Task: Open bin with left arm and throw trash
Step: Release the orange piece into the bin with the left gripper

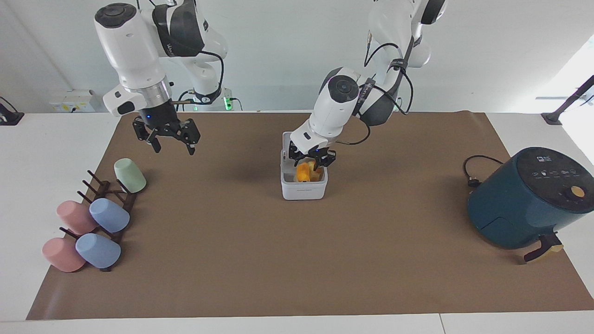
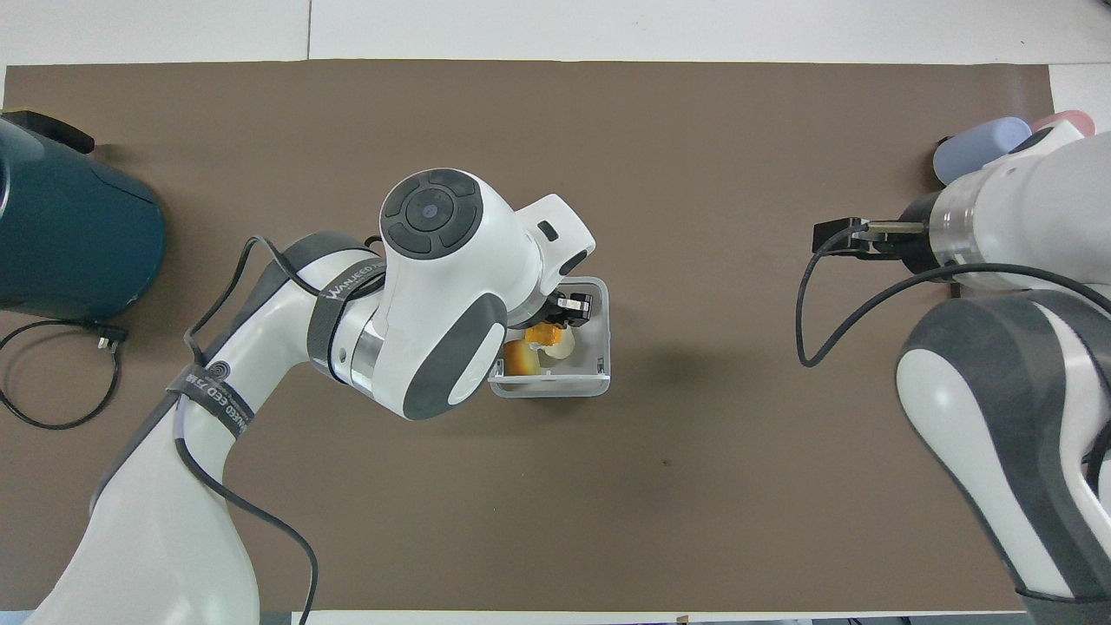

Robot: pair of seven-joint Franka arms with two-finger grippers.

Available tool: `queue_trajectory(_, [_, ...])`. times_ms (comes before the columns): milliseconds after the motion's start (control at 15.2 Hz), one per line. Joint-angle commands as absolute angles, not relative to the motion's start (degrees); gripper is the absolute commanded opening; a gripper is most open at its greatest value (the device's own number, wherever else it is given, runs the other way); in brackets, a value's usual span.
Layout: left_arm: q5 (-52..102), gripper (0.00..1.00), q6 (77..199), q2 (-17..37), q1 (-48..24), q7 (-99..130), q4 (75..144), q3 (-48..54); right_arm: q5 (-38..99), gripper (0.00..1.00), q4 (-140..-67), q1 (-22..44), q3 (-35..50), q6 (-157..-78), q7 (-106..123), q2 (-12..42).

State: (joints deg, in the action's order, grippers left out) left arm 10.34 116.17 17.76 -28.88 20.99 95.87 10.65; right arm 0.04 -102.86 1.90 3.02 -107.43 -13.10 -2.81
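Observation:
The white bin [image 1: 304,191] stands mid-mat with its lid [image 1: 284,138] swung up toward the robots; it also shows in the overhead view [image 2: 603,347]. My left gripper [image 1: 307,166] is lowered into the bin's mouth and is opening to release the orange oblong [image 1: 302,172], which also shows in the overhead view [image 2: 545,334]. The yellow wedge [image 2: 519,358] and the cream lump [image 2: 565,346] lie inside the bin. My right gripper [image 1: 172,148] is open and empty, raised over the mat toward the right arm's end.
A dark-teal air fryer [image 1: 524,199] with its cord [image 1: 471,172] stands at the left arm's end. A dark rack with several pastel cups [image 1: 95,218] lies at the right arm's end, below and beside my right gripper.

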Motion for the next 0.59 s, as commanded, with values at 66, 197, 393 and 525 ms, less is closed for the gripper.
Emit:
queue_trajectory(66, [10.55,1.00,115.41,16.00,-29.09,21.27,96.25,9.76,-0.88,1.00,-99.32,-0.34,3.69,-103.11,-11.78,-2.20])
queue_trajectory(197, [10.55,1.00,112.43,15.73,-28.39,21.44,93.70,8.62,-0.88,1.00,-98.35,-0.97,3.69,-101.08,-11.78,-2.20])
queue_trajectory(393, [9.59,1.00,103.22,15.21,-25.33,21.10,87.29,4.50,-0.79,1.00,-98.09,-0.88,3.78,-99.23,-11.78,-2.20])
queue_trajectory(525, [5.82,1.00,98.89,13.20,-22.16,20.66,86.05,3.69,-0.79,1.00,-98.44,-0.44,3.78,-99.14,-11.43,-2.20])
